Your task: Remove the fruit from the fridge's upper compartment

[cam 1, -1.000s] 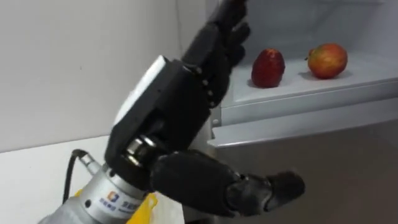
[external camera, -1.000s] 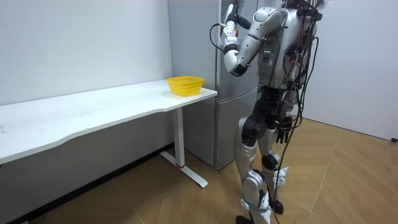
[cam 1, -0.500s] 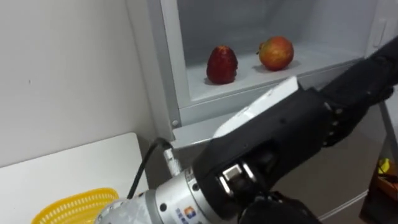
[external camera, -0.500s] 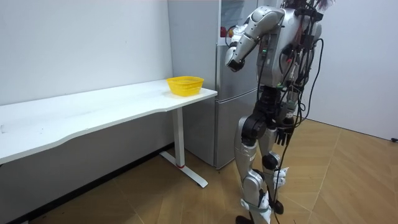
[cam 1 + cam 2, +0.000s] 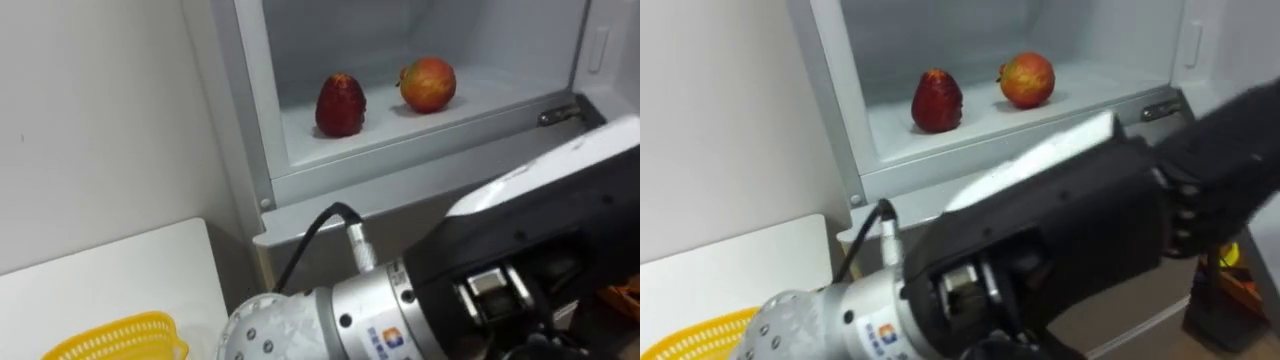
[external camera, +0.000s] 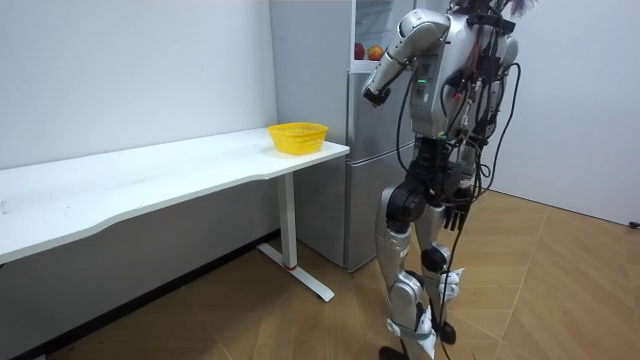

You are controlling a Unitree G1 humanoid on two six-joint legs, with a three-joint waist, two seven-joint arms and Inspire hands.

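Note:
The upper fridge compartment stands open. On its white shelf [image 5: 490,98] lie a dark red fruit [image 5: 340,104] and, to its right, a red-yellow apple [image 5: 428,84]. My left hand [image 5: 1090,230] hangs in front of the fridge, below the shelf's front edge, back toward the camera. Its dark fingers [image 5: 1225,170] stretch loosely to the right and hold nothing. It touches neither fruit. In the room view I stand upright facing the fridge, with the left hand [image 6: 373,94] lowered in front of the compartment.
A yellow basket [image 6: 298,137] sits on the white table [image 6: 150,175] just left of the fridge; its rim [image 5: 110,338] shows at the lower left. The fridge's lower door [image 6: 375,200] is closed. A white wall lies to the left.
My left hand has come down from the top of the fridge to below the shelf and swung right. The view has shifted too, so more of the compartment shows.

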